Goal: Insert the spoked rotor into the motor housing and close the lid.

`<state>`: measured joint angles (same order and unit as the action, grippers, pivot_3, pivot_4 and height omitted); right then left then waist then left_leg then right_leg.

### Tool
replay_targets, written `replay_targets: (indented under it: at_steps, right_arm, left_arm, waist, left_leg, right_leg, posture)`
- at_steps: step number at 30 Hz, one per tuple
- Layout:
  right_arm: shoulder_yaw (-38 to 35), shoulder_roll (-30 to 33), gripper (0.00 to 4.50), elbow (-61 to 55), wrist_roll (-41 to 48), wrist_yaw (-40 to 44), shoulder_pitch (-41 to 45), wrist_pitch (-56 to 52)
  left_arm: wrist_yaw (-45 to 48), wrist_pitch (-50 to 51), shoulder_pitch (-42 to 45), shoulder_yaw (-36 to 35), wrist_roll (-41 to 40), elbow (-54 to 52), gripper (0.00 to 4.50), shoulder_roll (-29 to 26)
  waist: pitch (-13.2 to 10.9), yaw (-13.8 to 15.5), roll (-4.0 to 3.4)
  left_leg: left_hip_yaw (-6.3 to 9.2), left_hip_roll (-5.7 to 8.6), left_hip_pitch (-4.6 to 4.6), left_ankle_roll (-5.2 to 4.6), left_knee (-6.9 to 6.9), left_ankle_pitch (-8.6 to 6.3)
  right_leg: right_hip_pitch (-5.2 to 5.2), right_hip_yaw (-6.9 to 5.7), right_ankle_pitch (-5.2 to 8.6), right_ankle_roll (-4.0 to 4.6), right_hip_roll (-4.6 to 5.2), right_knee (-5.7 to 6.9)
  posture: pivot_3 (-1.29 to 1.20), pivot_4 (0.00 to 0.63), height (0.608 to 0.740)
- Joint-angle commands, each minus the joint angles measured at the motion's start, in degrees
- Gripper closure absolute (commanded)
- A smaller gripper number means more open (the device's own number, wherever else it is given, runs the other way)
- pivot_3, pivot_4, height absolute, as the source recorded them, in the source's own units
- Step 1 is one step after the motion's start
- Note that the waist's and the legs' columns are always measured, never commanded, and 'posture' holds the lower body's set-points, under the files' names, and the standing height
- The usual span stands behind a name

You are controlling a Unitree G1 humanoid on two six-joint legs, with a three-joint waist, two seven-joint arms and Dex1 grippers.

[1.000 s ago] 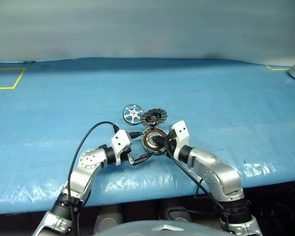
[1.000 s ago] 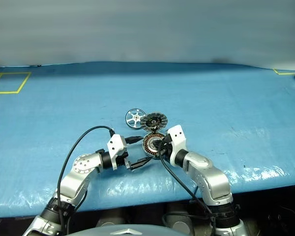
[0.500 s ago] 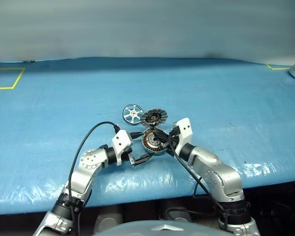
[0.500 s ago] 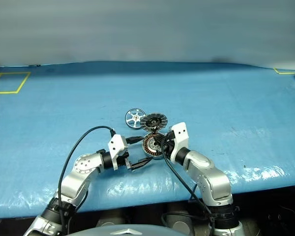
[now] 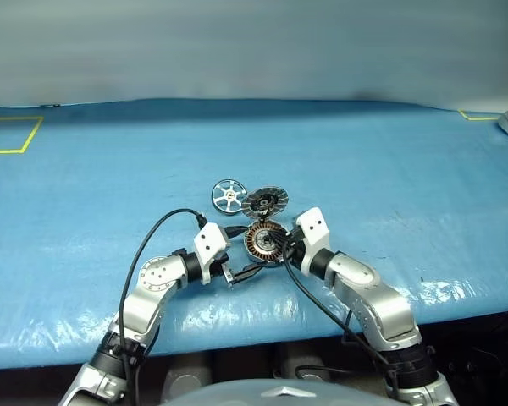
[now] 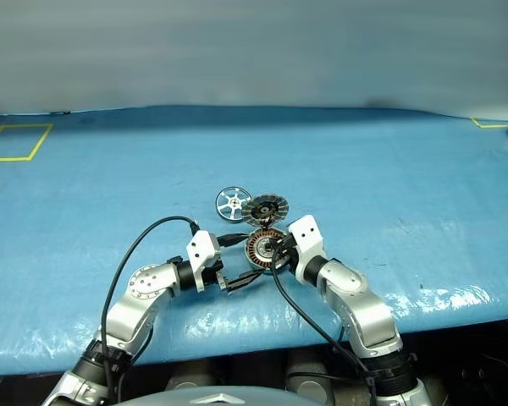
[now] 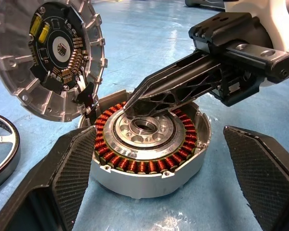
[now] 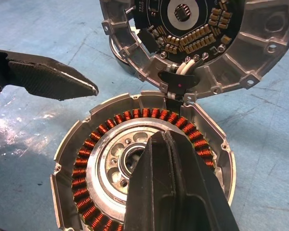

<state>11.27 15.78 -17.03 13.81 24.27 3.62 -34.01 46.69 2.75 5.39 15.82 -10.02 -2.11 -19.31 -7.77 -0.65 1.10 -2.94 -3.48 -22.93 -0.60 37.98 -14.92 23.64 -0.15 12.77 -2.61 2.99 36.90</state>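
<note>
Head cam, L to R: spoked rotor (image 5: 229,196) lay beside the lid (image 5: 265,202), motor housing (image 5: 265,240) just below on blue worktop (image 5: 85,211). Wrist cams showed more: left pincer (image 7: 154,159) spread wide around housing, right pincer (image 7: 130,107) clenched empty, tips at its hub.

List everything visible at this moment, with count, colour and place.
motor housing: one, silver rim with copper-brown windings, near table edge between both grippers.
lid: one, grey, circuit board on its inner face, tilted open at the housing's far rim.
spoked rotor: one, shiny silver, flat on the table beside the lid.
table: one, blue cover with yellow tape marks.
left gripper: one, black fingers, open, flanking the housing.
right gripper: one, black, shut, tips over the housing's hub.
</note>
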Motion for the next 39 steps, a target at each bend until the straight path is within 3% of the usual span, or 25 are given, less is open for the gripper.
replay_targets:
  at_steps: [1,11,20,28,33,39]
  right_arm:
    - [0.8,-0.5,4.48,-1.2,0.2,1.0,-0.1,1.5]
    - [3.2,0.3,4.48,-1.7,-2.2,2.2,0.6,4.7]
    - [5.3,1.4,4.48,5.2,-7.1,1.4,-0.4,6.6]
    - [4.1,0.6,4.48,5.5,-5.6,1.5,-0.9,2.9]
    - [2.4,-1.8,4.48,7.8,-5.8,-2.8,-0.8,-3.6]
    - [4.8,-0.6,4.48,6.5,-6.6,-1.9,-2.4,-3.7]
  left_arm:
    - [0.2,-1.3,0.8,-0.1,0.1,-0.3,0.00,0.2]
    - [0.1,-1.4,0.5,-0.1,0.1,-0.4,0.00,0.2]
    - [0.0,-1.3,0.3,0.0,0.2,-0.7,0.00,0.2]
    - [-0.2,-1.2,0.0,0.1,0.3,-1.1,0.00,0.0]
    - [-0.1,-1.1,0.4,0.1,0.2,-1.0,0.00,0.1]
    - [-0.1,-1.1,0.2,0.2,0.2,-1.2,0.00,0.0]
  waist:
    - [0.0,0.0,0.00]
    - [0.0,0.0,0.00]
    - [0.0,0.0,0.01]
    - [0.0,0.1,0.02]
    - [0.2,0.1,0.09]
    - [0.7,0.1,0.11]
  left_leg:
    - [0.00,0.00,0.00,0.00,0.00,0.00]
    - [0.00,0.00,0.00,0.00,0.00,0.00]
    - [-0.01,0.00,0.05,0.00,0.04,0.00]
    - [-0.01,-0.01,0.12,0.00,0.06,0.00]
    - [-0.01,-0.02,0.20,0.00,0.06,0.00]
    - [0.03,-0.02,0.45,0.00,0.13,0.00]
  right_leg:
    - [0.00,0.00,0.00,0.00,0.00,0.00]
    - [0.01,0.00,0.00,0.01,0.00,0.00]
    - [-0.06,0.00,0.01,-0.01,0.00,0.00]
    - [-0.13,0.01,0.00,0.00,0.00,0.00]
    - [-0.19,0.00,0.00,0.00,0.00,0.01]
    - [-0.19,0.00,0.14,-0.21,0.06,-0.03]
  posture:
    - [0.00,0.150,0.740]
    - [0.00,0.150,0.740]
    - [0.00,0.150,0.740]
    - [0.00,0.150,0.740]
    - [0.00,0.150,0.740]
    - [0.00,0.150,0.740]
